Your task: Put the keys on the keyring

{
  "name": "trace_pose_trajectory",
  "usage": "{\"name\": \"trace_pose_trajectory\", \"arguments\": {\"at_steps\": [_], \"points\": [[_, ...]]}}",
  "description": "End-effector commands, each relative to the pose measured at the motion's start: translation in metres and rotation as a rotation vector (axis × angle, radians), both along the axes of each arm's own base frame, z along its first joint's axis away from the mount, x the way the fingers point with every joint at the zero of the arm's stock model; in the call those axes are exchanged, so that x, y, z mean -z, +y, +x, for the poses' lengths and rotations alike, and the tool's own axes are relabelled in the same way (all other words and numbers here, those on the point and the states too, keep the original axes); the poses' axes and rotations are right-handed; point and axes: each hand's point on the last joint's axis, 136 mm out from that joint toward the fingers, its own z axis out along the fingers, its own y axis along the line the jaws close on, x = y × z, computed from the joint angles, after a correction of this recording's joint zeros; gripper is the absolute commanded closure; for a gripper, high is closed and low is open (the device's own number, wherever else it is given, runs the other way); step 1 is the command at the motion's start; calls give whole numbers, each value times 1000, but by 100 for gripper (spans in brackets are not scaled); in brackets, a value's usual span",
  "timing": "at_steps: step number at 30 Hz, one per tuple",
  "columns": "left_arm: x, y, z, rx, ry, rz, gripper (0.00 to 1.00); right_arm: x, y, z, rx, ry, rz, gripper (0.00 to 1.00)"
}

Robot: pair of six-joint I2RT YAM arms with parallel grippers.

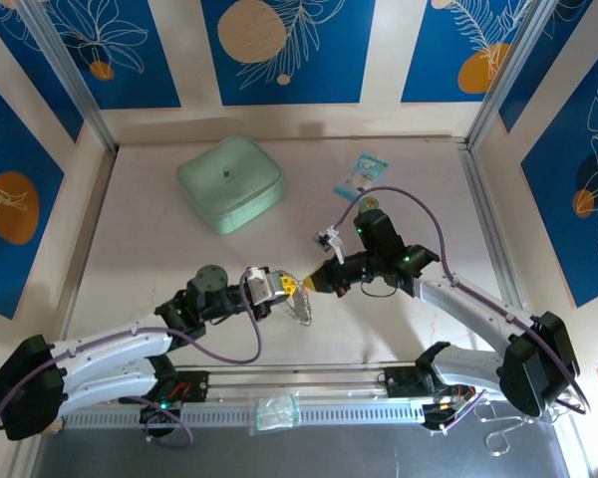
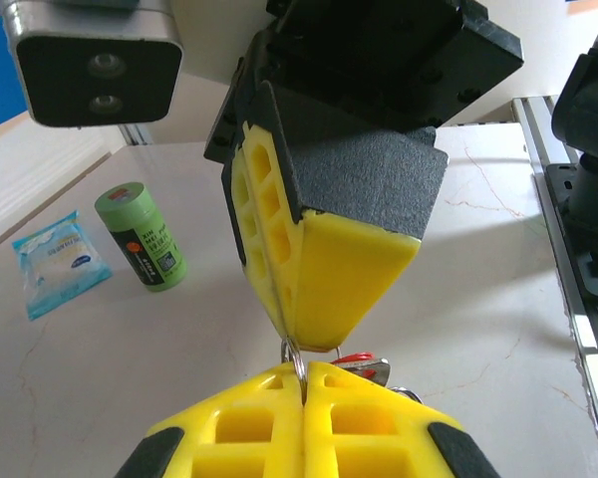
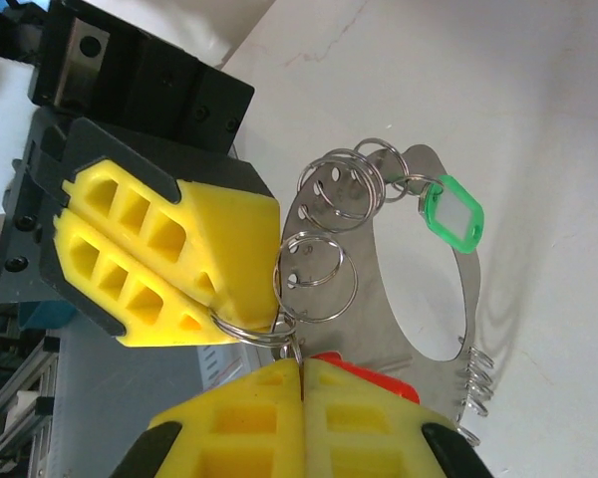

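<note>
While the top view shows both arms meeting above the tabletop (image 1: 130,249), the right wrist view gives detail: the left gripper (image 3: 225,317) and right gripper (image 3: 302,368), each shut tight, pinch a split ring (image 3: 247,326) on the keyring (image 3: 384,269). A green key (image 3: 453,214) tag hangs from its rings, and a red key (image 3: 379,379) touches the right gripper. The left wrist view adds a green cylinder (image 2: 140,236).

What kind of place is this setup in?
Probably a robotics lab test cell: a pale marble-look tabletop boxed in by blue leaf-print wall panels on silver aluminium frame rails, with two white robot arms bolted at its near edge.
</note>
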Motion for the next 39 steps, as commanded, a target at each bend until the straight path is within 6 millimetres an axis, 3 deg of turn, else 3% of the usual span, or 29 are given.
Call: {"name": "trace_pose_trajectory", "arguments": {"at_steps": [1, 6, 10, 13, 18, 21, 28, 39], "points": [[-22, -7, -7, 50, -48, -74, 100, -6, 3, 1, -29, -2, 19, 100], [-20, -7, -7, 48, -46, -70, 100, -7, 1, 1, -24, -13, 19, 100], [-19, -6, -7, 45, -43, -67, 100, -18, -7, 4, 1, -89, 30, 75], [-20, -5, -7, 43, -42, -81, 100, -25, -13, 3, 0, -222, 52, 69], [-22, -3, -8, 33, -25, -135, 100, -28, -12, -15, -140, -621, 126, 68], [-21, -3, -11, 44, -8, -150, 100, -26, -9, -10, -163, -771, 91, 68], [-20, -4, -14, 61, 11, -162, 100, -15, 4, -10, -258, -804, 80, 69], [-16, -5, -16, 77, 15, -146, 100, -17, 11, -10, -277, -819, 93, 74]]}}
